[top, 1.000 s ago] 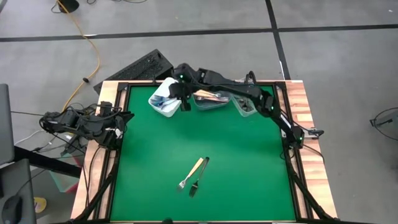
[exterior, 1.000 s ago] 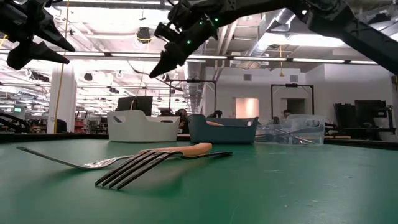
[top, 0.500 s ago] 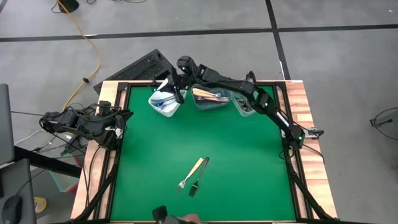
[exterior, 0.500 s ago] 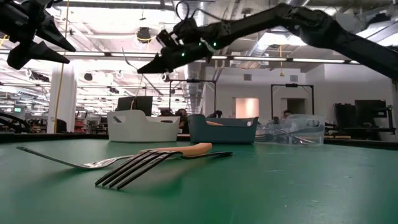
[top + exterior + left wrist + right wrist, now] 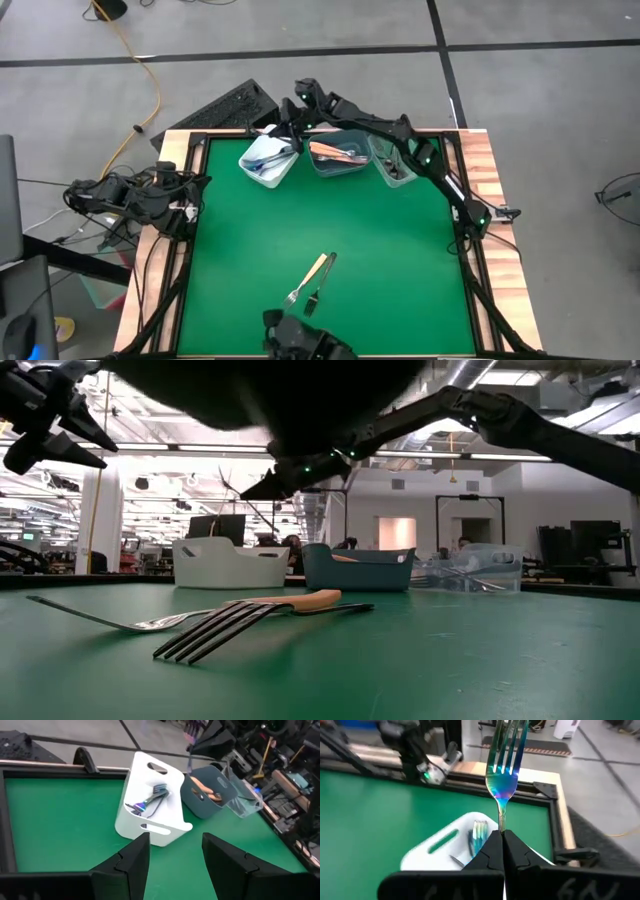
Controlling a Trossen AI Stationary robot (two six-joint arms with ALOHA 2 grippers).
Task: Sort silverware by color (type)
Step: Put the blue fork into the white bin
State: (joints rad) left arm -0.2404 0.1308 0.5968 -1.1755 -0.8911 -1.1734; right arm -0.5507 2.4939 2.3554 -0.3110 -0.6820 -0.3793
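From the high view, the right arm reaches across the far edge of the bench, and its gripper hangs over the far rim of the white bin; the grey bin and the clear bin stand beside it in a row. The left gripper waits at the left edge, its fingers apart and empty. Two forks lie together near the front edge: a tan fork and a black fork, both with their long axis diagonal and tines toward the front; a dark object intrudes at the front edge. The low view shows these two forks crossing close to the camera, and the three bins far behind them. In the left wrist view the white bin holds iridescent forks, the grey bin holds tan-handled pieces, and the clear bin's contents I cannot tell. In the right wrist view the right gripper is closed on the handle of an iridescent fork, which stands along the fingers with tines pointing away; the white bin lies just beyond and below it, so I judge that the drop needs only a release there.
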